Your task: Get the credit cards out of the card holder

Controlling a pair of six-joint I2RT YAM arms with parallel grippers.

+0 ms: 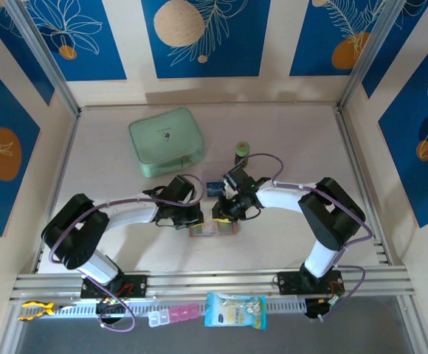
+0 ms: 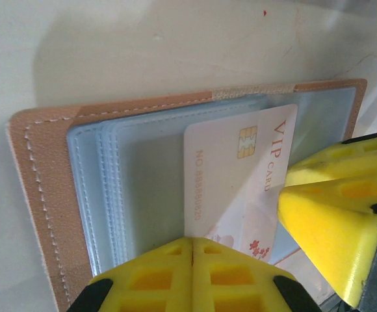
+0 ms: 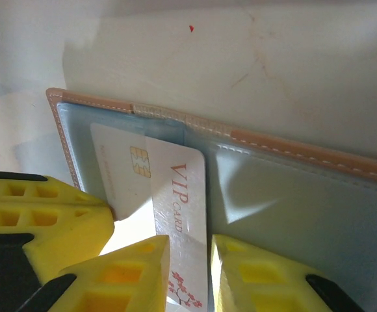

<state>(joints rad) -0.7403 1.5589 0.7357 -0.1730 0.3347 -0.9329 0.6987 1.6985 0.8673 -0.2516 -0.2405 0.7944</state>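
- At the near middle of the worktop (image 1: pixel 295 133), between the two arms, the card holder (image 2: pixel 45 195) is lying open and flat, with its tan leather cover down and its clear pockets facing up.
- A pale VIP card (image 2: pixel 221 175) with a gold chip is sticking part-way out of one pocket. Its chip end is sitting under the plastic, so it is not yet free.
- The right gripper (image 3: pixel 190 242) is standing at the card's exposed end. Its yellow fingers are lying one on either face of the card, but it is not yet grasping the card.
- The left gripper (image 2: pixel 192 244) is clenched, finger against finger. Its tips are bearing on the middle of the pocket sheets, apparently pinning the holder. Whether a sheet is nipped between them cannot be told.
- The step in hand looks to be drawing this card out of its pocket while the holder is being held down.
- The next move is calling for a grip on the card, then a straight, low pull along the pocket's length, so that the card is neither bending nor dragging the holder along.
- Just behind the holder a small dark blue flat thing (image 1: pixel 214 188) is lying on the worktop. It is perhaps a card already out, but too small to tell.
- Farther back, the mint-green zip case (image 1: pixel 166 140) is sitting well apart.
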